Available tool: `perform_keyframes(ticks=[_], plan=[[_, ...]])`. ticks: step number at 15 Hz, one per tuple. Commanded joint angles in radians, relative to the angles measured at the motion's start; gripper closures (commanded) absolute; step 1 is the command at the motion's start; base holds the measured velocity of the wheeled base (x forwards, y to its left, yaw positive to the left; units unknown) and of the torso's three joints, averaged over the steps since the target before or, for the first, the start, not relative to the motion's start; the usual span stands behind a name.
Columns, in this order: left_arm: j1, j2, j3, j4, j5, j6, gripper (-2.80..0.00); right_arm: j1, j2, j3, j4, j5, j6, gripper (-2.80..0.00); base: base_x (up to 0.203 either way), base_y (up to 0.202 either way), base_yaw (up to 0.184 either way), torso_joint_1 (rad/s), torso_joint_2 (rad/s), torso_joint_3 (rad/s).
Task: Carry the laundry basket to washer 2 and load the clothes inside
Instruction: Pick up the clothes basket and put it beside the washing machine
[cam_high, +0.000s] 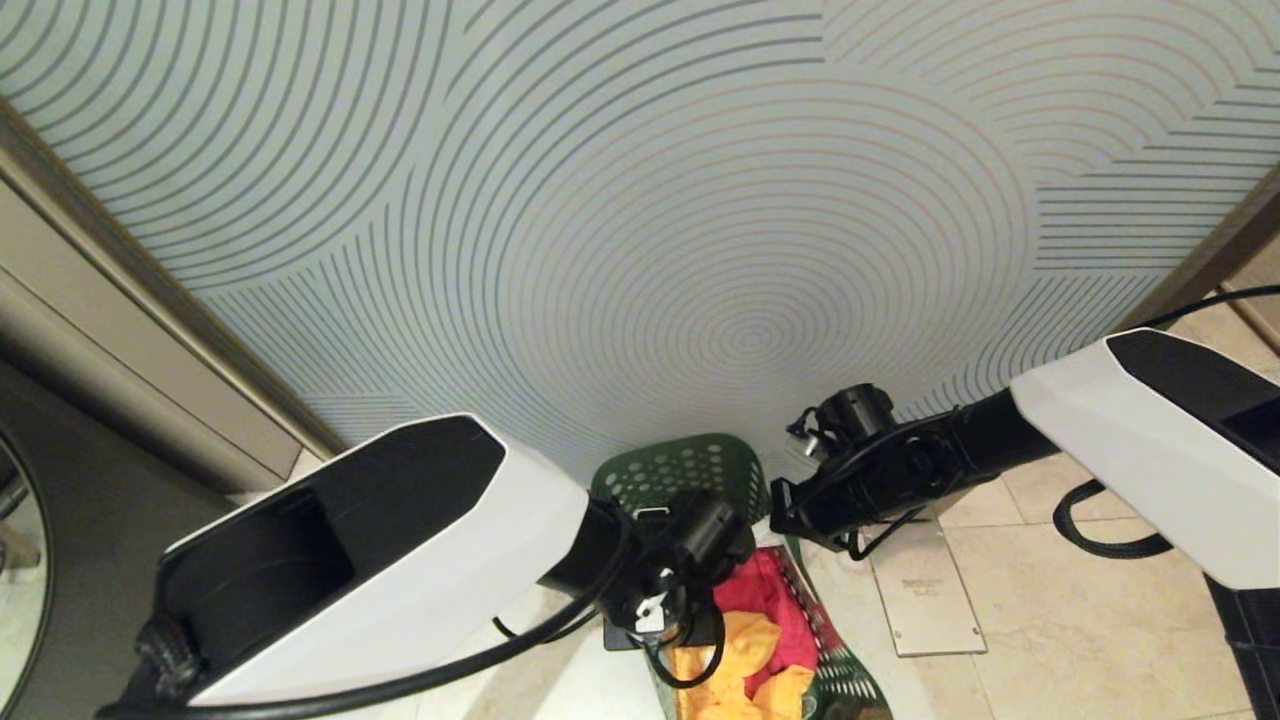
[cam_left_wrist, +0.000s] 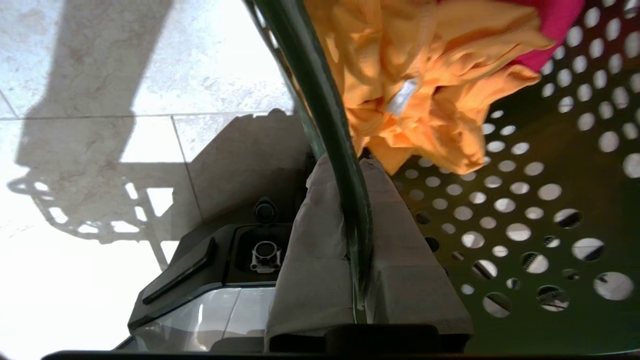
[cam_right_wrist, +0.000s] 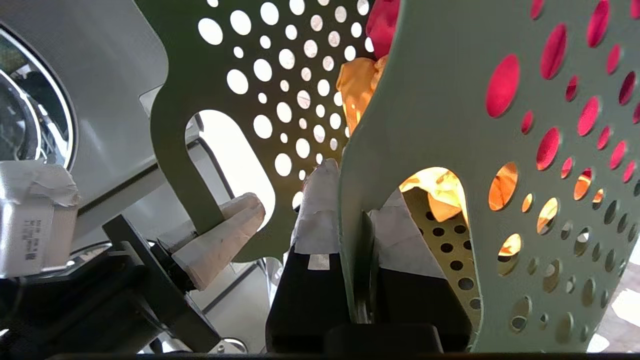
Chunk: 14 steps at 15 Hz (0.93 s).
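Observation:
The laundry basket (cam_high: 690, 468), dark green and full of round holes, stands on the floor between my arms. Inside lie the clothes: a yellow garment (cam_left_wrist: 410, 75) and a pink-red one (cam_high: 775, 605). My left gripper (cam_left_wrist: 347, 162) is shut on the basket's rim, one taped finger inside and one outside. My right gripper (cam_right_wrist: 357, 180) is shut on the opposite wall (cam_right_wrist: 450, 100) beside an oval handle cut-out. A chrome-ringed round washer door (cam_right_wrist: 50, 105) shows past the basket. Its label is out of view, so I cannot tell whether it is washer 2.
A wall panel with curved line patterns (cam_high: 700, 250) fills the space ahead. A metal plate (cam_high: 925, 600) lies on the beige tiles to the right of the basket. My own base (cam_left_wrist: 200, 280) sits just below the left gripper. A round door edge (cam_high: 20, 560) shows at far left.

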Motion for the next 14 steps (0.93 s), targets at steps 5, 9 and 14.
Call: perform_keyframes(ticks=[5,9,14], plan=[[0.001,-0.091,-0.013,0.038,-0.082,-0.075,0.0,0.004,-0.074,0.034,0.001,0.004,0.006,0.0,0.0,0.0,0.0,0.0,0.0,0.0],[0.005,-0.193,-0.006,0.078,-0.165,-0.109,0.0,0.024,-0.154,0.057,0.002,0.004,0.045,0.0,0.0,0.0,0.0,0.0,0.0,0.0],[0.005,-0.278,-0.002,0.167,-0.217,-0.108,0.0,0.082,-0.266,0.14,0.003,-0.004,0.075,0.0,0.0,0.0,0.0,0.0,0.0,0.0]])
